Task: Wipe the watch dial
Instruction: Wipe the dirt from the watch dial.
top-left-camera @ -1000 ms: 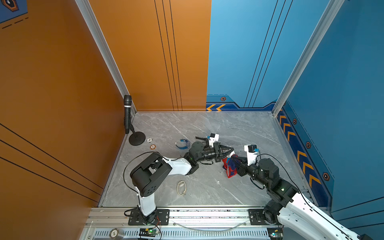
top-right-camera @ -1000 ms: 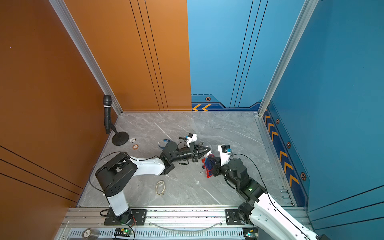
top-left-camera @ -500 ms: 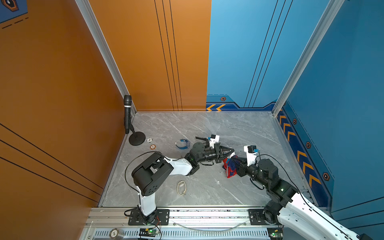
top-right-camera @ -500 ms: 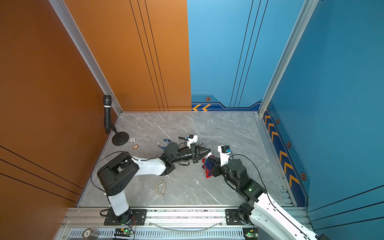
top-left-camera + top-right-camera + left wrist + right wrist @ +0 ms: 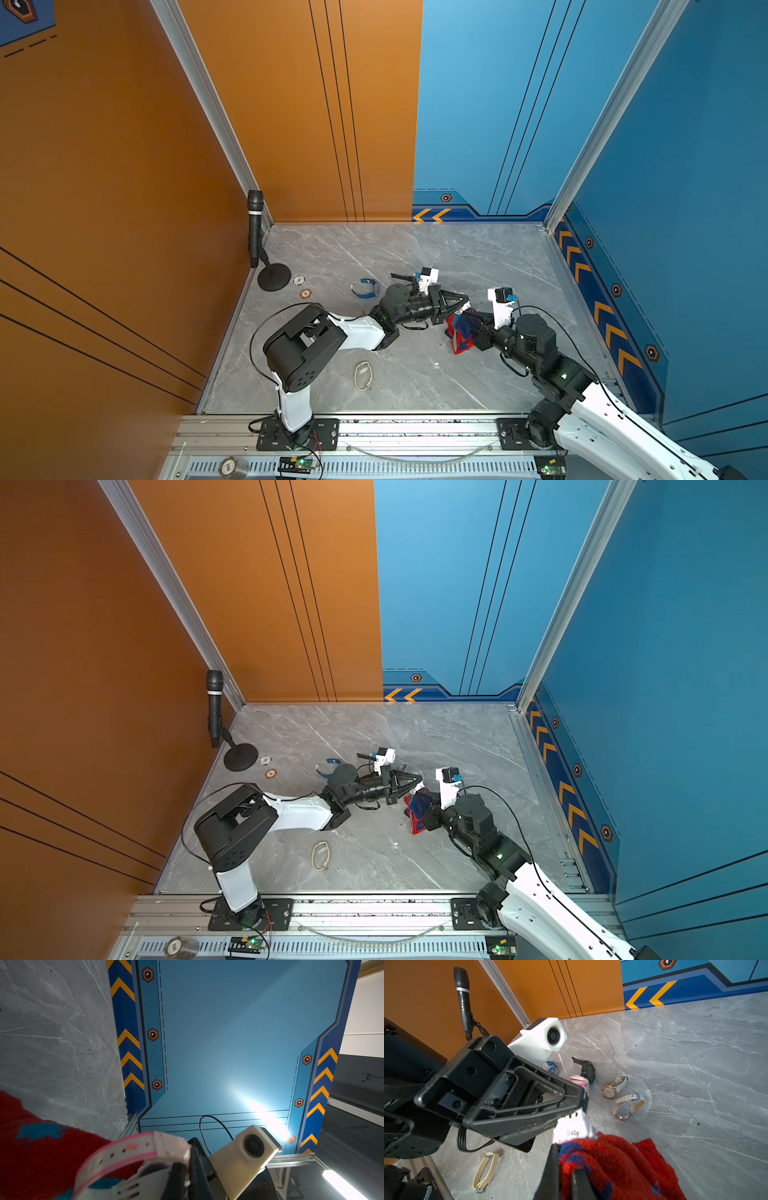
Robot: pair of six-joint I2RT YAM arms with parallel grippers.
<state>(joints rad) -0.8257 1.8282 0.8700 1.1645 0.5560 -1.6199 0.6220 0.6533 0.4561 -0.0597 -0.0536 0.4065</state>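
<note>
A pink-and-white watch [image 5: 572,1131] with "Baby" printed on its case is held above the grey table by my left gripper [image 5: 582,1103], which is shut on it. Its perforated strap [image 5: 128,1149] loops out beside the jaws of the left gripper [image 5: 188,1169]. My right gripper [image 5: 564,1159] is shut on a red-and-blue fleece cloth [image 5: 623,1163]. The cloth is bunched against the watch's face, so the dial is hidden. In both top views the two grippers meet at mid-table, left gripper [image 5: 463,305] tip against the cloth [image 5: 461,336] [image 5: 417,812].
Loose watches lie behind the grippers: a black watch [image 5: 587,1070], a white-strapped watch [image 5: 612,1088], a pale-strapped watch [image 5: 625,1108] and a blue watch [image 5: 368,289]. A beige strap [image 5: 363,375] lies near the front. A microphone [image 5: 255,232] on a stand and two round tokens [image 5: 305,294] sit at the back left.
Hardly anything differs. Both grippers keep their holds and stay together at mid-table; the right arm has shifted only very slightly.
</note>
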